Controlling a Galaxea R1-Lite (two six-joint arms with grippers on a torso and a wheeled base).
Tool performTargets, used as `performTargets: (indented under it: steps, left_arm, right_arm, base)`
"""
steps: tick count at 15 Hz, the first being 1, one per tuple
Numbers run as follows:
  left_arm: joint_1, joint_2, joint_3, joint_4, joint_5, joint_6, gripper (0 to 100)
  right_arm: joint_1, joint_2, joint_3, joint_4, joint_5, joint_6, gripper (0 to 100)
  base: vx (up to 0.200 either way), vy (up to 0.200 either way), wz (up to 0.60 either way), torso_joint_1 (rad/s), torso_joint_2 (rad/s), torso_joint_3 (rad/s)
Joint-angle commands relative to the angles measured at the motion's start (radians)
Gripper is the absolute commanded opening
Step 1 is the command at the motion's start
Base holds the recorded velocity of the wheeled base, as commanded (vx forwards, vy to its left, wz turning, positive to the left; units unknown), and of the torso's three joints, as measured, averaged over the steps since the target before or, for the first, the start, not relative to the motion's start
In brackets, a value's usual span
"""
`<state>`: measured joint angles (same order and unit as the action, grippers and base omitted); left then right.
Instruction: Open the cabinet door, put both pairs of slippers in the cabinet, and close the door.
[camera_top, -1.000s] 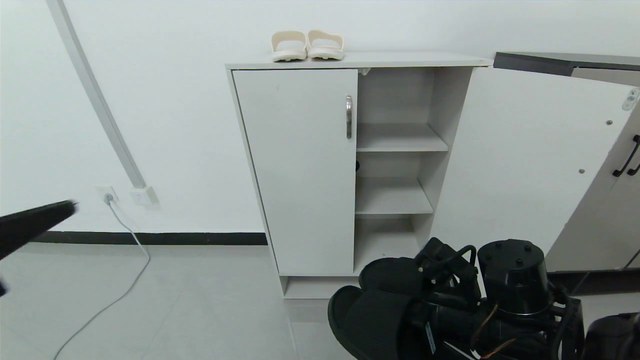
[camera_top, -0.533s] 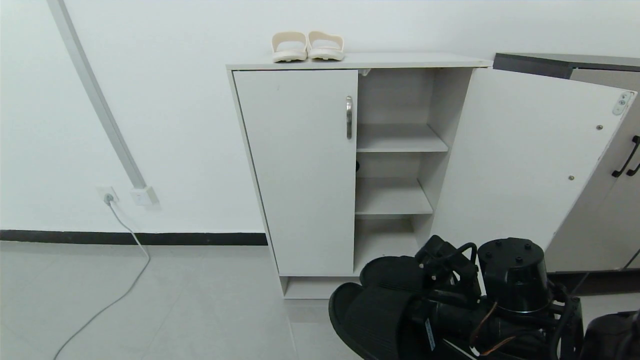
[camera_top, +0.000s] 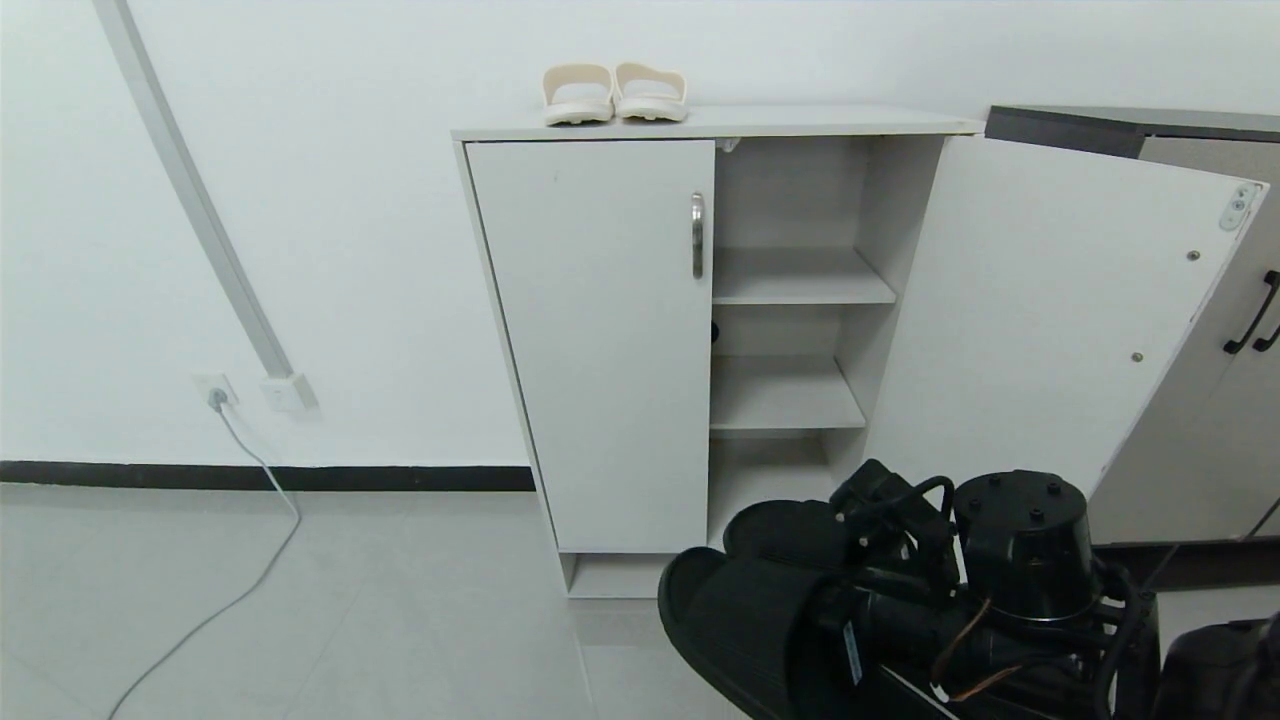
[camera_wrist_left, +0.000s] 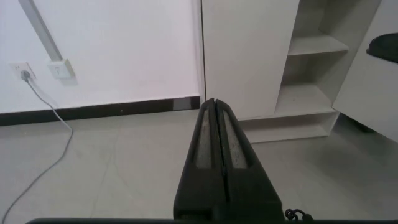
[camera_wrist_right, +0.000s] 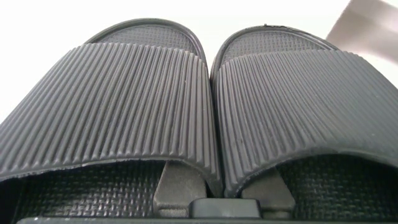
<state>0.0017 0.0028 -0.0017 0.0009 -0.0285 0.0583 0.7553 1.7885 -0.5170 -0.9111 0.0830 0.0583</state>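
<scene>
**Head view.** The white cabinet (camera_top: 600, 350) stands at centre frame against the wall. Its left door is shut, and its right door (camera_top: 1040, 310) stands wide open toward the right of the frame, baring the shelves (camera_top: 790, 395). The beige slippers (camera_top: 615, 93) sit side by side on the cabinet top, upper centre. The black slippers (camera_top: 750, 610) are at lower centre-right, carried on the right arm in front of the foot of the open compartment. At lower left a cable (camera_top: 250, 540) runs from a socket (camera_top: 213, 392) down across the floor.

**Left wrist view.** The left hand (camera_wrist_left: 214, 149) hangs over the grey floor (camera_wrist_left: 93, 174) with its fingers pressed together and nothing between them. It points toward the cabinet (camera_wrist_left: 249, 56). An edge of the black slippers (camera_wrist_left: 382, 46) shows beside the open shelves.

**Right wrist view.** The right hand (camera_wrist_right: 221, 196) is pinching the black slippers (camera_wrist_right: 124, 106). One finger (camera_wrist_right: 177, 190) lies under each strap, with the two inner edges clamped between them. The slippers lie side by side, touching.
</scene>
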Motion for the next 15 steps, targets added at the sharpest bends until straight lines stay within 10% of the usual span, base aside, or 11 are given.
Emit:
performTargets:
  steps: [1, 7, 15]
  left_arm:
    - [0.0, -0.003, 0.002, 0.001, 0.004, -0.003, 0]
    - [0.0, -0.003, 0.002, 0.002, 0.002, -0.003, 0]
    - [0.0, -0.003, 0.002, 0.001, 0.002, -0.003, 0]
  right_arm:
    - [0.045, 0.026, -0.063, 0.001, -0.117, 0.049, 0]
    - [0.076, 0.338, -0.411, 0.0, -0.792, 0.098, 0]
    - [0.073, 0.373, -0.456, 0.001, -0.822, 0.14, 0]
  base:
    - [0.0, 0.0, 0.0, 0.0, 0.0, 0.0]
    - [0.0, 0.0, 0.0, 0.0, 0.0, 0.0]
    - [0.0, -0.1, 0.0, 0.001, 0.0, 0.001]
